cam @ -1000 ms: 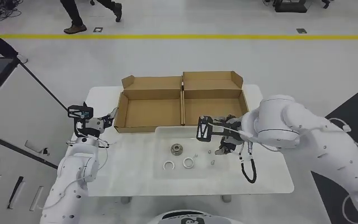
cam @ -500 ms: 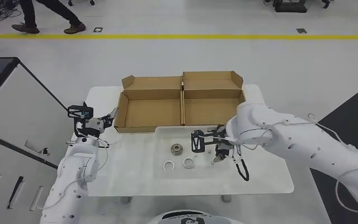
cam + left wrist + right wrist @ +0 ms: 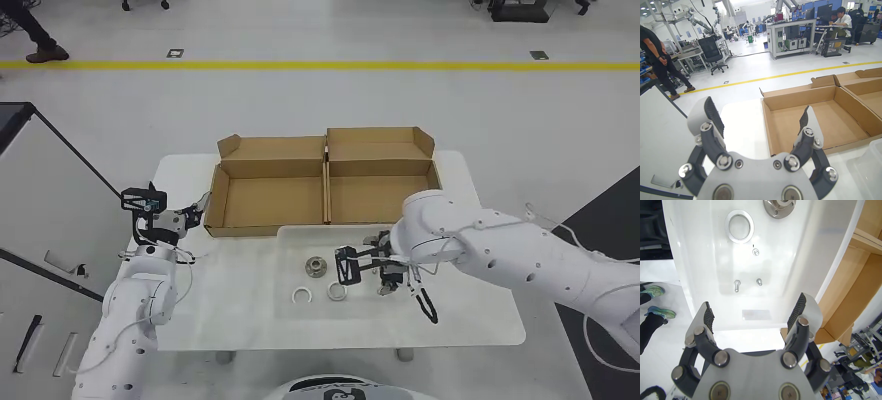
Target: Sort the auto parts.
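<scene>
Three steel fasteners [image 3: 736,285] [image 3: 759,281] [image 3: 755,252], flat metal ring [image 3: 739,241], round flanged hub [image 3: 780,207]; glossy tray [image 3: 696,256]

Robotics lab in an open industrial hall. Well beyond the left claw [image 3: 757,106]: a polished grey floor [image 3: 753,62] with a yellow line [image 3: 772,77], an aluminium-frame rack [image 3: 789,37] of electronics, desks with monitors [image 3: 827,9], a black office chair [image 3: 710,47], robot arms [image 3: 704,26] on frames, and a white humanoid robot [image 3: 748,24] farther back.
</scene>
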Action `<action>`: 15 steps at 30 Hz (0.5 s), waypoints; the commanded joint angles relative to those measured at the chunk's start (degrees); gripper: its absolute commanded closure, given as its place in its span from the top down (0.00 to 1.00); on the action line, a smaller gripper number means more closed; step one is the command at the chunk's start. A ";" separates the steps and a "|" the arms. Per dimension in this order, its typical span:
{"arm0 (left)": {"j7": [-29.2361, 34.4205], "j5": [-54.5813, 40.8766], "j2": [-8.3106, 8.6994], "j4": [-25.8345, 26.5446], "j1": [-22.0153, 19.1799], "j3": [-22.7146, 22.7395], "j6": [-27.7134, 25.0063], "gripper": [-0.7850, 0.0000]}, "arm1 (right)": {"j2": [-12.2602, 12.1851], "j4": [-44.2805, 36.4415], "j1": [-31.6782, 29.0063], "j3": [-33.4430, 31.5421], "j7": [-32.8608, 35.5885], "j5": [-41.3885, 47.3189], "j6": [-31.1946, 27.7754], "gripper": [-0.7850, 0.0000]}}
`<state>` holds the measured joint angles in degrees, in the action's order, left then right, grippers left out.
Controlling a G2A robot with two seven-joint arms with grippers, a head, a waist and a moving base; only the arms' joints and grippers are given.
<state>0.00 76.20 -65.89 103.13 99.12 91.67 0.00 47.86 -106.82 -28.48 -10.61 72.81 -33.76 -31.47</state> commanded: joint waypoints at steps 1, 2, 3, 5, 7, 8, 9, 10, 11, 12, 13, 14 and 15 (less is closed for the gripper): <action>0.00 0.00 0.00 0.00 0.00 0.00 0.00 1.00 | 0.39 0.46 0.11 0.58 -0.14 0.08 -0.14 1.00; 0.00 0.00 0.00 0.00 0.00 0.00 0.00 1.00 | 0.58 0.71 0.15 0.87 -0.14 0.07 -0.14 1.00; 0.00 0.00 0.00 0.00 0.00 0.00 0.00 1.00 | 0.75 0.93 0.06 0.87 -0.09 -0.02 -0.09 1.00; 0.00 0.00 0.00 0.00 0.00 0.00 0.00 1.00 | 1.07 1.40 -0.30 0.87 -0.20 -0.54 -0.20 1.00; 0.00 0.00 0.00 0.00 0.00 0.00 0.00 1.00 | 1.35 2.05 -0.93 0.87 -0.22 -1.13 -0.22 0.96; 0.00 0.00 0.00 0.00 0.00 0.00 0.00 1.00 | 1.48 2.27 -1.18 0.87 -0.30 -1.11 -0.29 0.94; 0.00 0.00 0.00 0.00 0.00 0.00 0.00 1.00 | 1.58 2.45 -1.48 0.87 -0.25 -1.24 -0.25 0.93; 0.00 0.00 0.00 0.00 0.00 0.00 0.00 1.00 | 1.67 2.52 -1.69 0.87 -0.26 -1.37 -0.26 0.92; 0.00 0.00 0.00 0.00 0.00 0.00 0.00 1.00 | 1.73 2.70 -2.00 0.87 -0.21 -1.40 -0.21 0.91; 0.00 0.00 0.00 0.00 0.00 0.00 0.00 1.00 | 1.78 2.80 -2.18 0.87 -0.16 -1.58 -0.16 0.90; 0.00 0.00 0.00 0.00 0.00 0.00 0.00 1.00 | 1.82 2.91 -2.38 0.87 -0.10 -1.65 -0.10 0.88; 0.00 0.00 0.00 0.00 0.00 0.00 0.00 1.00 | 1.84 2.94 -2.62 0.87 -0.08 -1.60 -0.08 0.85; 0.00 0.00 0.00 0.00 0.00 0.00 0.00 1.00 | 1.85 2.94 -2.78 0.87 -0.06 -1.63 -0.06 0.82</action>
<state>0.00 76.20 -65.89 103.13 99.12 91.67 0.00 49.70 -103.89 -31.11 -9.74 72.73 -35.40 -31.55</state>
